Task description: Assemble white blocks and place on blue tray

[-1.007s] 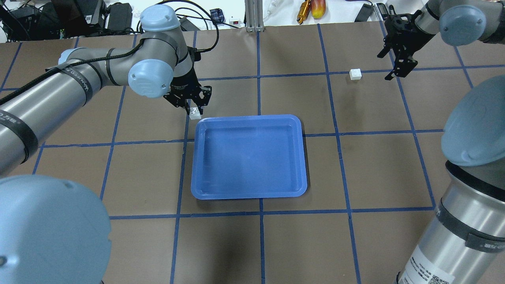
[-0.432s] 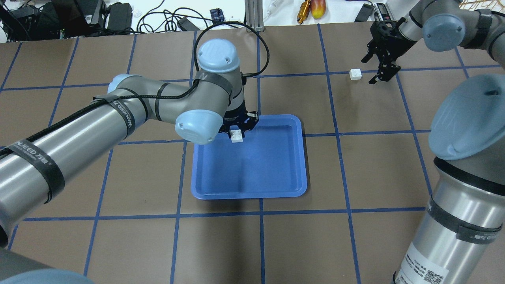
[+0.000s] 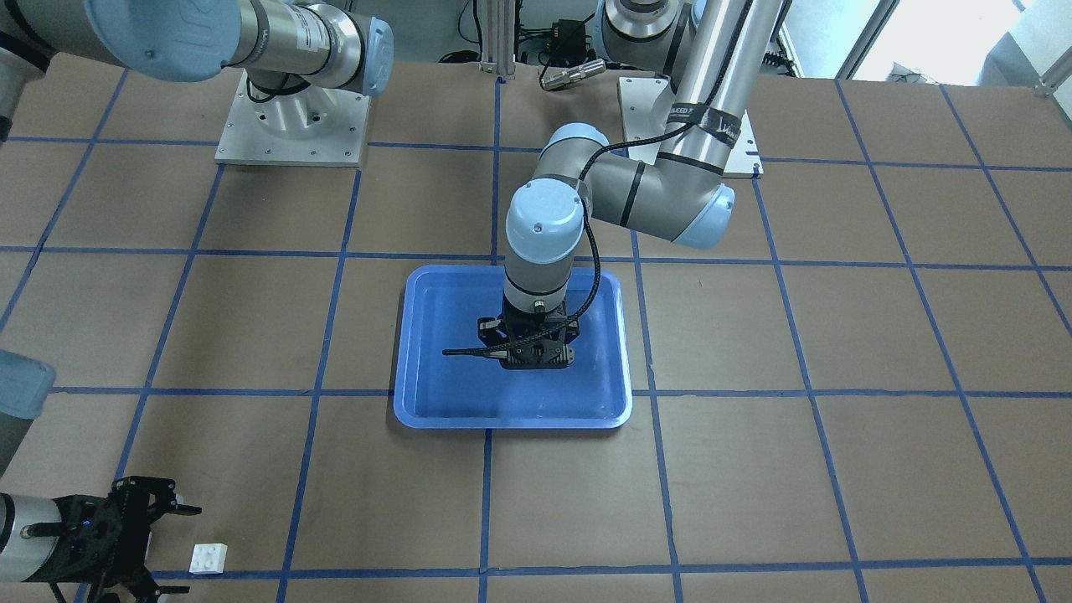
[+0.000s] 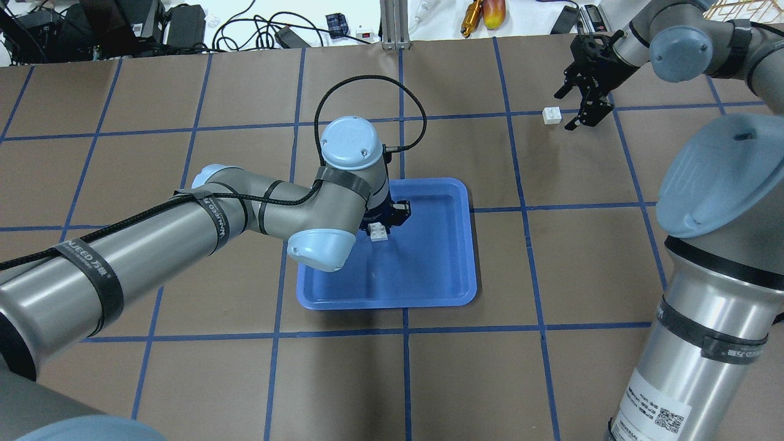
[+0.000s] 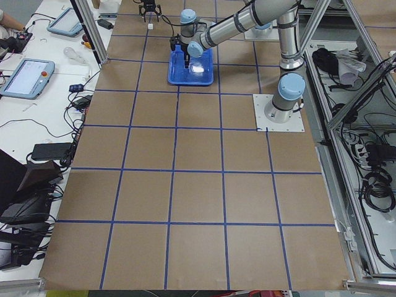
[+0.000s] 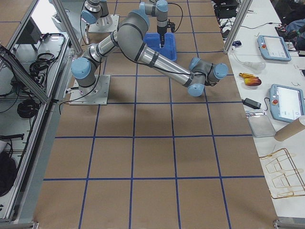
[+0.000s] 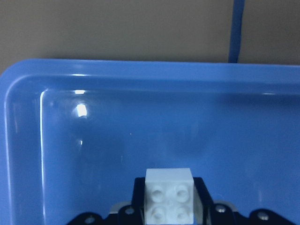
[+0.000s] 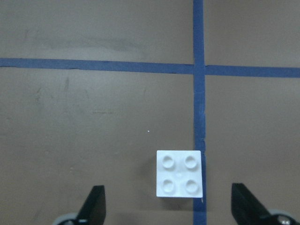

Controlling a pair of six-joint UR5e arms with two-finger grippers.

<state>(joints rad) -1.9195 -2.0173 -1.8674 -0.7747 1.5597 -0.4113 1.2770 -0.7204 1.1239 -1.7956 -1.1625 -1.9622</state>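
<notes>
Left gripper [image 4: 380, 228] is clamped tight on a white block [image 4: 379, 233], and it has moved since a second ago. Back then it was outside the blue tray [image 4: 429, 269], by the far left corner. A moment ago it was just inside the far rim. Now it is over the tray's floor, nearer the middle. I cannot tell if the block touches the floor. The right gripper [image 4: 566, 111] has moved too, from a short way off to just beside the second white block [image 4: 552, 115]. Its fingers are spread wide apart and hold nothing. That block has not moved. In the right wrist view it lies a little ahead of the two fingers [image 8: 96, 208], not touching them, with one side right along a blue tape line [image 8: 199, 93]. Bare brown table [image 4: 588, 263] lies all around it. The held block is well away from all four tray rims, with bare blue floor on every side. The tray is smooth, shiny plastic with round corners and a raised rim. Both blocks are small white squares with four round bumps. Blue tape lines make big squares on the flat brown table.
</notes>
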